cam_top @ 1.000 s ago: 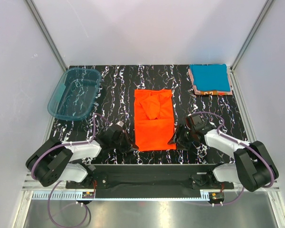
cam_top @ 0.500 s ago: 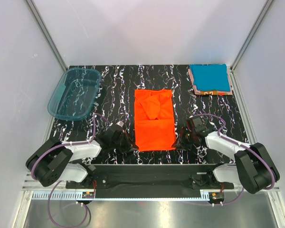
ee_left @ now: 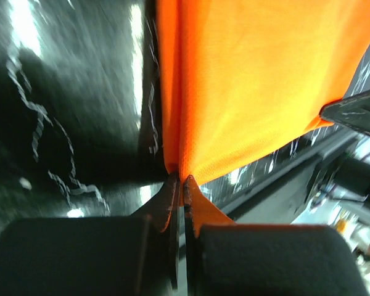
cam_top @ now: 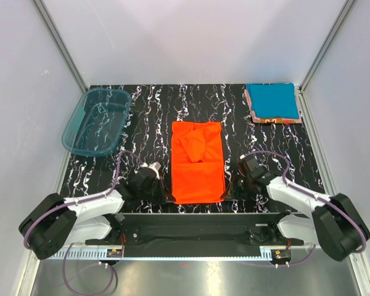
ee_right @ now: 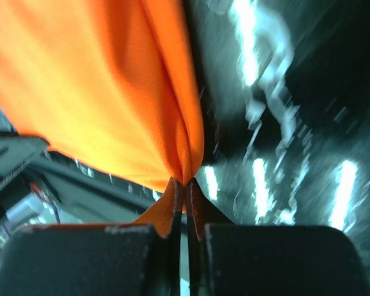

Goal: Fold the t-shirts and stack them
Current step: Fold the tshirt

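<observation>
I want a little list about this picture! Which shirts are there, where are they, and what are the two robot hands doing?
orange shirt: lying in the middle of the table, partly folded, with a bunched lump near its far end
left gripper: shut on the orange shirt's near left corner
right gripper: shut on its near right corner
blue shirt: folded square in the far right corner, on top of pinkish-orange cloth
tub: see-through teal, far left, apart from the shirts
</observation>
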Robot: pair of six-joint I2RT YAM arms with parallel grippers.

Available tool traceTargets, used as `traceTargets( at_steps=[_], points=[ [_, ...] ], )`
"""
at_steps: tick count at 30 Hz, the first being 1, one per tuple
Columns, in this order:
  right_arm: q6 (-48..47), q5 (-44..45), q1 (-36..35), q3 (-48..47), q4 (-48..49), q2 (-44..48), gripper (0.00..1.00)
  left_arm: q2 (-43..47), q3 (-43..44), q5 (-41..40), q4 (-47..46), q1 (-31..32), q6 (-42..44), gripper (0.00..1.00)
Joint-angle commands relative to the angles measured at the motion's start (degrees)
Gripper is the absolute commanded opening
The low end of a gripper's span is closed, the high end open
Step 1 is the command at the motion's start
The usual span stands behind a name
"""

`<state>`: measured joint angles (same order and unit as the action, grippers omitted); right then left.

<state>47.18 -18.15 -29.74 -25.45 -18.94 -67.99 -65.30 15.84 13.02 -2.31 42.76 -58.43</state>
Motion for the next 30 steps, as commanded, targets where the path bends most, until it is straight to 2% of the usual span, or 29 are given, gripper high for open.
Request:
traceTargets(
  at_steps=[1, 4, 9, 15, 18, 21, 24, 25, 26, 28, 29, 30],
  points=[
    [3.7, 1.5, -4.3, 1.7, -3.8, 5.2, 0.00, 3.8, -1.4, 0.1, 3.4, 2.0, 1.2, 0.00],
    [7.0, 3.0, -8.4, 2.4, -6.3, 10.0, 0.00, 6.8, -1.9, 0.2, 6.0, 3.0, -0.6, 0.00],
    [11.4, 6.2, -13.8, 2.6, -10.5, 16.6, 0.00, 18.3, -2.8, -2.1, 13.4, 5.4, -3.3, 0.00],
    [14.0, 8.5, -16.3, 3.0, -13.2, 21.7, 0.00, 29.4, -2.7, -3.4, 20.9, 6.6, -5.1, 0.00],
    [14.0, 10.0, -16.7, 1.8, -15.7, 24.1, 0.00, 31.6, -2.1, -3.5, 23.0, 6.6, -5.4, 0.00],
    [13.1, 12.5, -16.7, -2.1, -20.1, 26.2, 0.00, 31.9, 0.1, -3.3, 25.1, 6.6, -5.0, 0.00],
    [11.3, 16.9, -16.7, -9.5, -25.0, 26.6, 0.00, 30.4, 7.5, -5.3, 28.4, 6.6, -2.7, 0.00],
    [10.7, 17.8, -16.7, -14.1, -27.4, 26.2, 0.00, 29.4, 12.5, -7.4, 29.6, 6.6, -0.7, 0.02],
    [9.7, 21.2, -16.7, -16.7, -28.5, 24.2, 0.00, 26.0, 15.8, -8.4, 32.0, 6.5, 0.4, 0.04],
    [6.3, 22.9, -16.4, -23.9, -30.7, 20.7, 0.00, 21.6, 21.4, -10.4, 34.0, 6.0, 3.9, 0.06],
    [4.9, 23.3, -16.1, -26.0, -31.2, 18.4, 0.00, 17.2, 27.3, -11.4, 35.2, 5.5, 5.2, 0.07],
    [2.4, 23.3, -15.4, -28.1, -31.5, 13.6, 0.00, 14.4, 29.8, -11.3, 36.7, 4.6, 6.5, 0.07]
  ],
)
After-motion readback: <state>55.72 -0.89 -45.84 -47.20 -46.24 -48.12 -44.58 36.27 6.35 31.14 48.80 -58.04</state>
